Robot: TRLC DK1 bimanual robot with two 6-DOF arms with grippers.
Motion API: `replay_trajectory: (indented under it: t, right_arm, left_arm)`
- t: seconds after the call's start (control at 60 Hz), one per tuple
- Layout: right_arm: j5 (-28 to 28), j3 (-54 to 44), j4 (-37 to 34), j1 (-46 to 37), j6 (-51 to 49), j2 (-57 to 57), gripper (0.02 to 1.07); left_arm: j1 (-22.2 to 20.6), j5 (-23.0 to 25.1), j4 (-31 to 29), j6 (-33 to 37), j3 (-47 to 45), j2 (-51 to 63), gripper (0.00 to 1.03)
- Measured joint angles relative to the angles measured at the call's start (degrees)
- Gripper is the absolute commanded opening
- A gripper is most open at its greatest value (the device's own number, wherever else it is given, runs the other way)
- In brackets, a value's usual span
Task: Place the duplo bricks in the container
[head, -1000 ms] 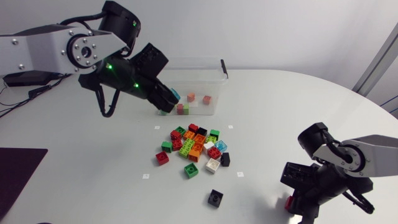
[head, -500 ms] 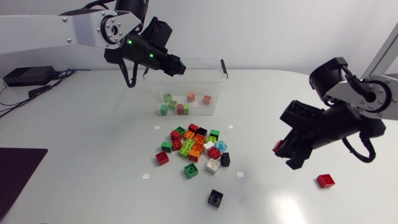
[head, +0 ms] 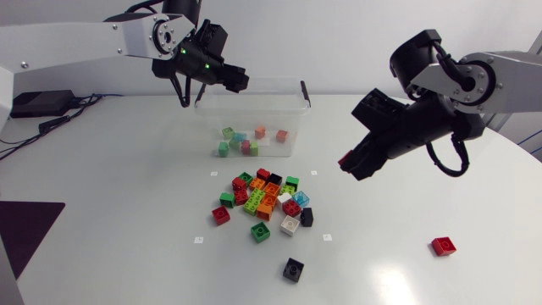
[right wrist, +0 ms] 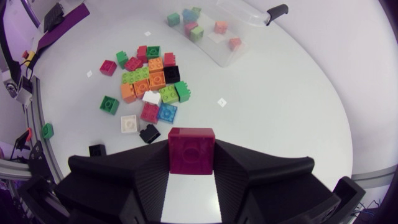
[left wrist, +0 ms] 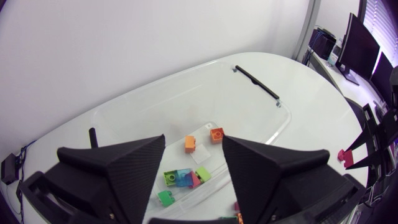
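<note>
- Right of the mixed-colour brick pile, above the white tabletop, the right fingers clamp a dark red duplo brick.
- Left fingers are spread wide and empty over the clear plastic container, which holds several bricks.
- Open tabletop separates the right arm from the container; a lone red brick lies near the right edge.
- Since a second ago, the right arm has risen from that edge.

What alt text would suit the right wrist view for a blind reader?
A black two-fingered end effector grips a dark red square plastic brick above a white table. Ahead lie a pile of coloured plastic bricks and a clear plastic container holding a few more.
</note>
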Motion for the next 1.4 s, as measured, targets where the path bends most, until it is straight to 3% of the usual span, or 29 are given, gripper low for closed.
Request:
replay_trajectory:
  t: [0.167,0.367,0.6,0.833,1.4]
  right_arm:
    - [-0.59,5.92,1.75,0.68,2.75,3.06,0.31]
    - [-0.68,13.20,4.74,2.43,6.03,6.12,0.31]
    - [-0.57,20.37,7.30,5.07,8.98,11.82,0.31]
    - [0.37,27.91,10.10,5.92,10.23,18.12,0.31]
    - [4.72,49.94,12.87,9.22,12.83,39.08,0.31]
  left_arm:
    - [0.59,-0.04,-1.31,-0.22,-0.48,-0.87,0.92]
    - [1.27,-0.46,-14.27,1.64,-6.73,-10.54,0.92]
    - [-2.32,-0.66,-26.12,3.13,-18.53,-18.05,0.92]
    - [-5.40,-2.82,-30.34,3.10,-28.70,-21.81,0.92]
    - [-14.29,-3.21,-42.56,-0.68,-37.40,-22.08,0.92]
